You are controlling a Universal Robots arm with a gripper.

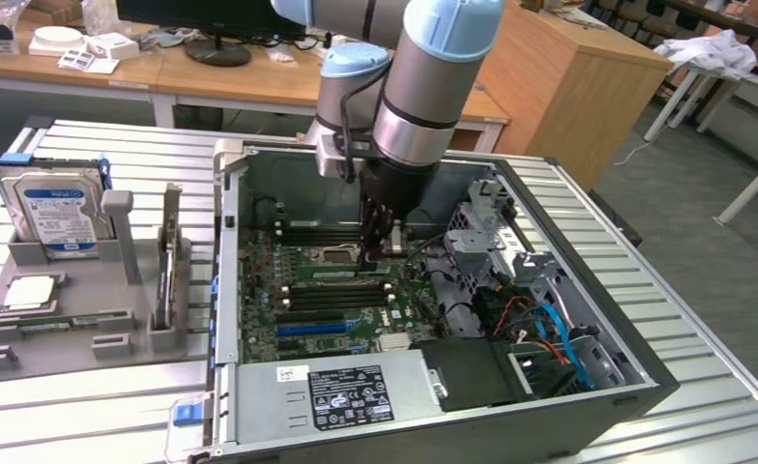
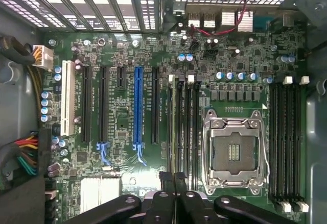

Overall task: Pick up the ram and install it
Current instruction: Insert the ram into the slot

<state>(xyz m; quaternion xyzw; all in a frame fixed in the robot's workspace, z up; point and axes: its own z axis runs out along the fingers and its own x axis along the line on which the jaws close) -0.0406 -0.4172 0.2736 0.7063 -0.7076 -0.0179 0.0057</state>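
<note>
Two closed fingers [image 2: 166, 185], one blue slot [image 2: 138, 106]

Slatted table [image 1: 96, 411]: computer case [image 1: 482, 437], grey rack [image 1: 50, 356]

Wooden desks [image 1: 270, 85] stand behind the slatted metal table [image 1: 96, 416].

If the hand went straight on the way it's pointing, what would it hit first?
Probably the black memory slots on the motherboard, beside the CPU socket: the shut hand points down at their end. Depth is unclear, but nothing seems to lie between.
</note>
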